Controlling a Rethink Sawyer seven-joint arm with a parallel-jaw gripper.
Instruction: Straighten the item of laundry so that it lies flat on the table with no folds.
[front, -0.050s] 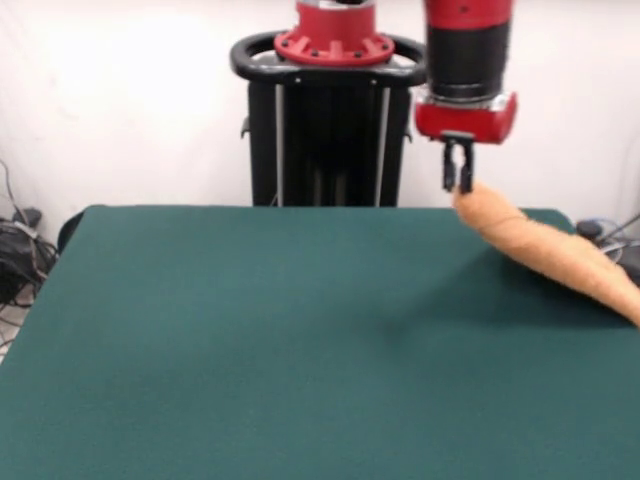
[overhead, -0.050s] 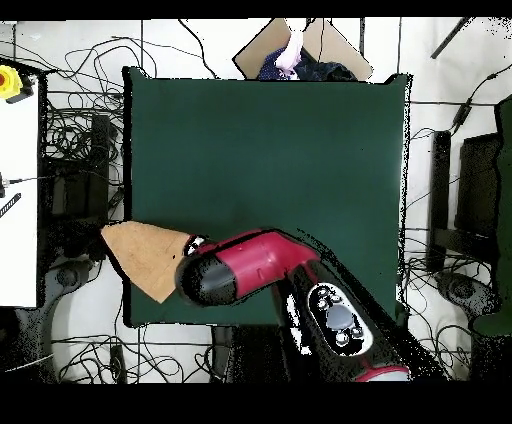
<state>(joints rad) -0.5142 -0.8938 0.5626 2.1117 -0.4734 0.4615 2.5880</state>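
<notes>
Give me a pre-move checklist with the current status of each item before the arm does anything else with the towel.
1. Claw gripping the towel: ok, it is shut on the towel's upper end.
2. Towel over the table: not ok, the overhead view shows a small part of it hanging past the table edge.
3. Towel flat, no folds: not ok, it hangs bunched into a roll.
4. Table surface free for spreading: ok, bare green top in both views.
5. Box of cloths at the far table edge clear of the arm: ok, on the opposite side.
6. Label and stripe position: cannot tell.
</notes>
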